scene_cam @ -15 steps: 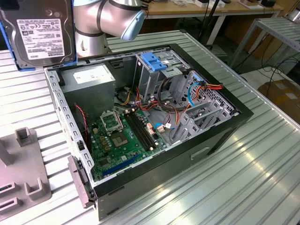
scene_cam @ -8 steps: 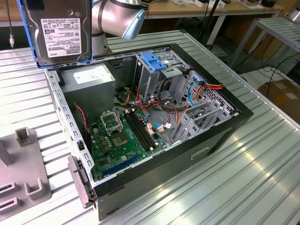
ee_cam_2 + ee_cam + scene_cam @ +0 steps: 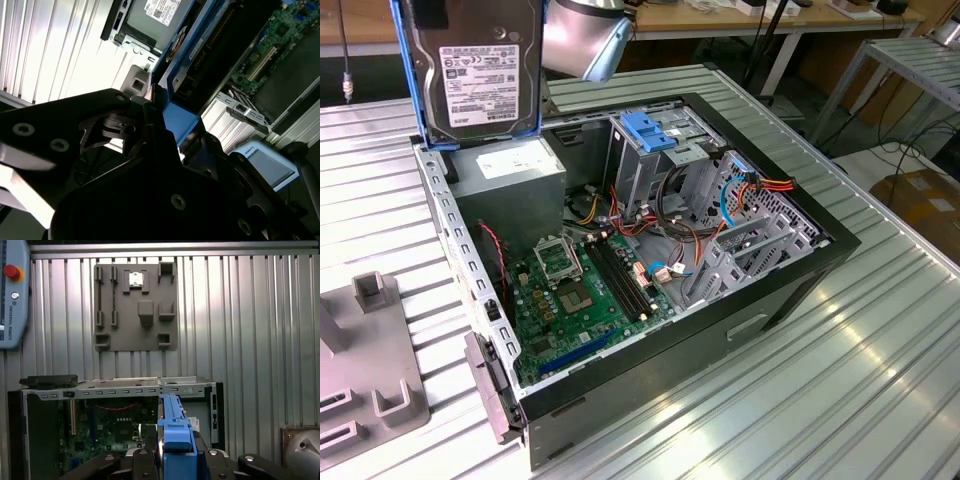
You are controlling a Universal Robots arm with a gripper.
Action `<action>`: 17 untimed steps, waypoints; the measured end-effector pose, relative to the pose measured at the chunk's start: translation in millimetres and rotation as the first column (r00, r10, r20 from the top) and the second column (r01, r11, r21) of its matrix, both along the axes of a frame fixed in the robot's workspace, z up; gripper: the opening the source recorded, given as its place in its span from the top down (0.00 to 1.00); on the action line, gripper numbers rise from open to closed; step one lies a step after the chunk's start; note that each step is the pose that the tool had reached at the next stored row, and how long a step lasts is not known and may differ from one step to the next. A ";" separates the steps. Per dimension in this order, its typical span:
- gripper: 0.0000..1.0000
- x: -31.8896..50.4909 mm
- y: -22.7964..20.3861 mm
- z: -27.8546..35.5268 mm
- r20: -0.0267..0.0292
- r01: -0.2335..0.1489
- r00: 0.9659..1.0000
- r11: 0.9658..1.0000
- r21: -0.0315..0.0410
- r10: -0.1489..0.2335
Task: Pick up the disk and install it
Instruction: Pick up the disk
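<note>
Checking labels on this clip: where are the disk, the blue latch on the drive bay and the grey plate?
disk (image 3: pixel 475 85), exterior view, its labelled face.
blue latch (image 3: pixel 642 130), exterior view, its top surface.
grey plate (image 3: pixel 127 335), first wrist view, bare flat area.

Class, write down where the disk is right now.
The disk hangs upright at the exterior view's upper left, in the air just above the grey power supply in the far corner of the open computer case.

Exterior view oblique above the computer case (image 3: pixel 620 385), both wrist views close behind the gripper (image 3: pixel 174 456), looking along the disk (image 3: pixel 171 420) into that case
</note>
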State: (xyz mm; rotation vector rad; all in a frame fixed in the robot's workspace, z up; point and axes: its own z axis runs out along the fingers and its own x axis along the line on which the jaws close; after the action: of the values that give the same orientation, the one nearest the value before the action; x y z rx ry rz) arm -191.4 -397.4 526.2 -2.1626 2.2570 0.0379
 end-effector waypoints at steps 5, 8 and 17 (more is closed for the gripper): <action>0.63 22.5 -8.8 -1.6 0.000 0.000 1.000 1.000 0.000 0.000; 0.63 24.3 -10.2 -1.8 0.000 0.000 1.000 1.000 0.000 0.000; 0.63 24.6 -10.2 -1.8 0.000 0.000 1.000 1.000 0.000 0.000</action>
State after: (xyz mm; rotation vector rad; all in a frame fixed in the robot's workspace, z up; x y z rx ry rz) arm -166.8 -407.6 524.4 -2.1625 2.2568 0.0378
